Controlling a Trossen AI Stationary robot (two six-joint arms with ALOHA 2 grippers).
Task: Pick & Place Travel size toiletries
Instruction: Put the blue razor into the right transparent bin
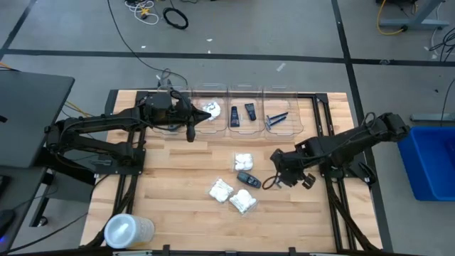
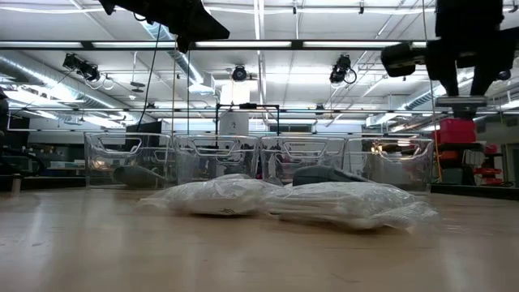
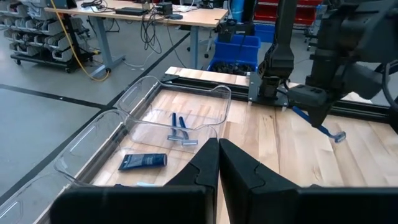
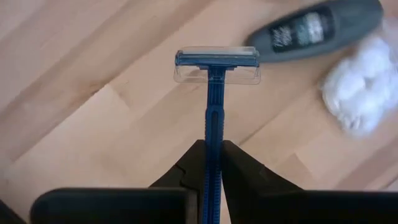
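Observation:
My right gripper (image 1: 277, 178) hangs over the table's middle right, shut on a thin blue razor (image 4: 214, 112). Just beside it on the wood lie a dark grey oval case (image 1: 247, 178) and three white crinkly packets (image 1: 244, 161), (image 1: 220, 190), (image 1: 242, 202). Clear bins stand in a row along the far side and hold a white packet (image 1: 211, 109), black tubes (image 1: 234, 114) and blue razors (image 3: 180, 134). My left gripper (image 1: 190, 132) is shut on nothing, in the air in front of the bins. My right gripper pinches the razor's blue handle (image 4: 212, 149) between its two fingers. The fingers point steeply down and cross the handle. The razor sticks out beyond the fingertips with its head (image 4: 216, 62) lowest, clear of the table (image 3: 323, 127).
The bin row (image 1: 245, 91) closes off the table's far side. A large translucent round container (image 1: 128, 231) stands at the near left corner. A blue crate (image 1: 434, 160) sits off the table's right edge. Bare wood lies left of the packets.

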